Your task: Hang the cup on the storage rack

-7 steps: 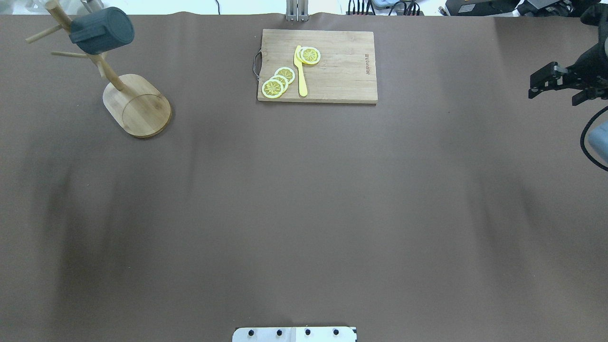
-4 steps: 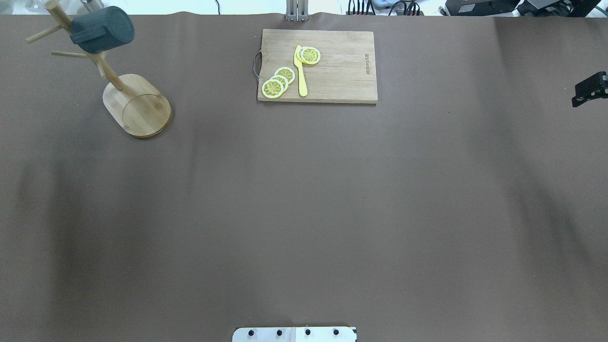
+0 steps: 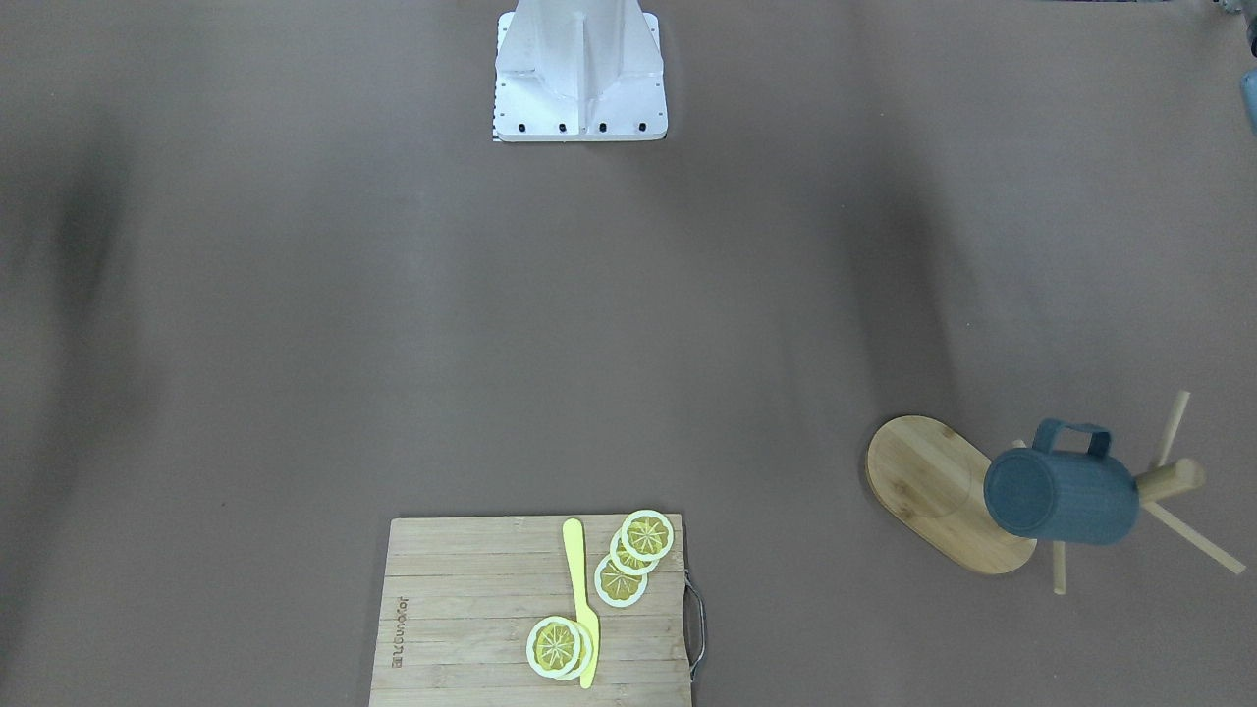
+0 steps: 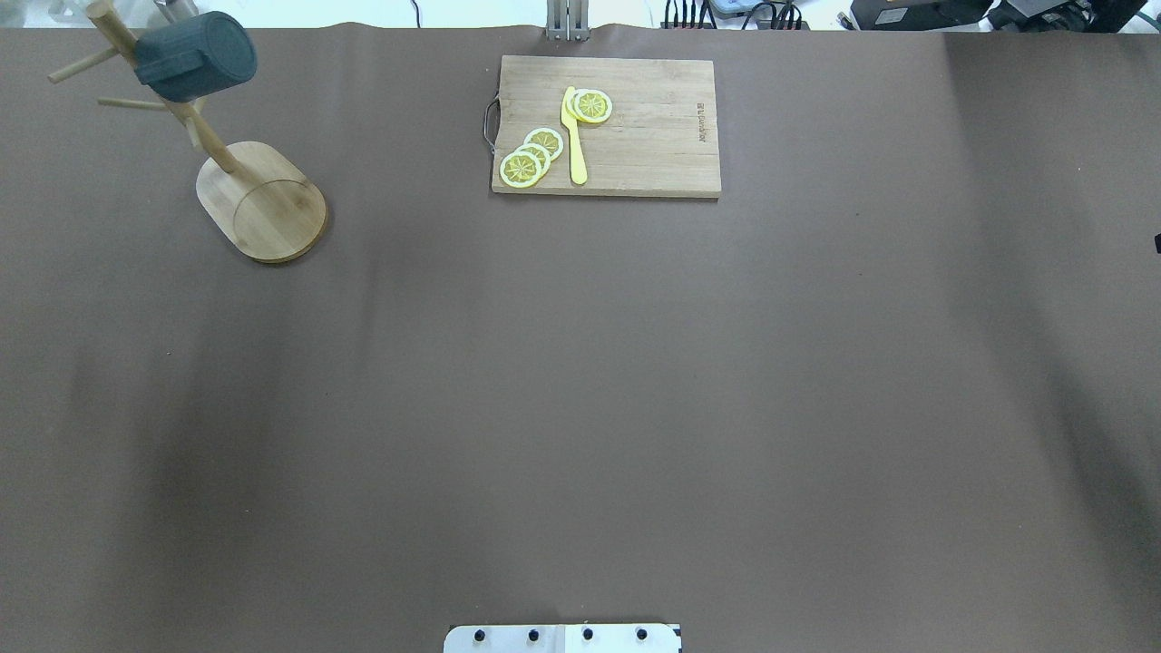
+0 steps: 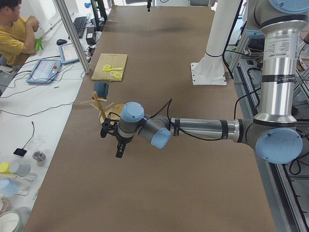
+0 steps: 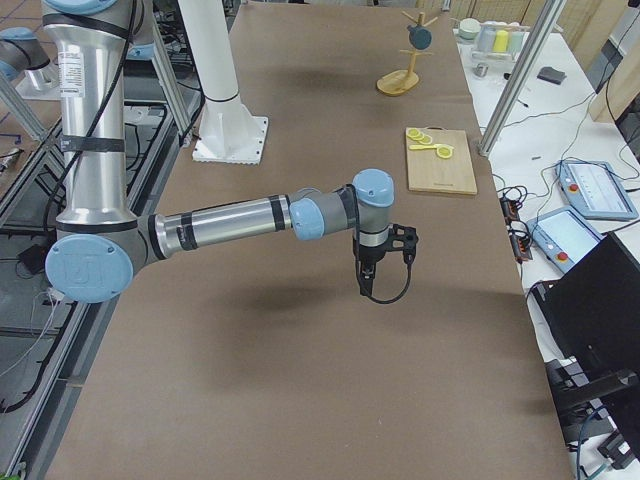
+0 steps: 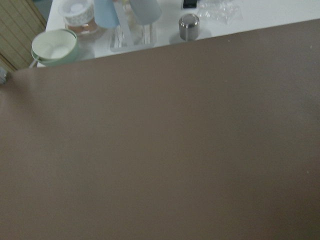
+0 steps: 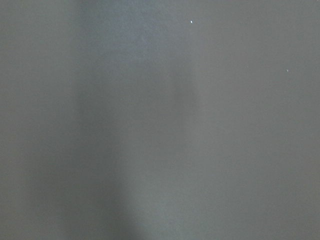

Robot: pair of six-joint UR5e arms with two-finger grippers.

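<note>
Worktop (image 4: 580,408): brown and flat.
Rack (image 4: 272,213): bamboo, stood upright.
Cup (image 4: 195,56): hung sideways high on the rack, base outward. Judged rigid, breakable and fairly light, best taken by the handle or rim.
Left hand (image 5: 119,153), right hand (image 6: 364,288): well apart from the rack; opening could not be told.

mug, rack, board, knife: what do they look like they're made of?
Mug: matte slate-blue with a finely ribbed wall. It could be ceramic or plastic; the look leaves that open.
Rack: light wood with visible grain and thin dowel pegs, likely bamboo.
Board: joined wooden slats with a dull finish and a dark handle that looks like metal.
Knife: uniform yellow, probably plastic.
</note>
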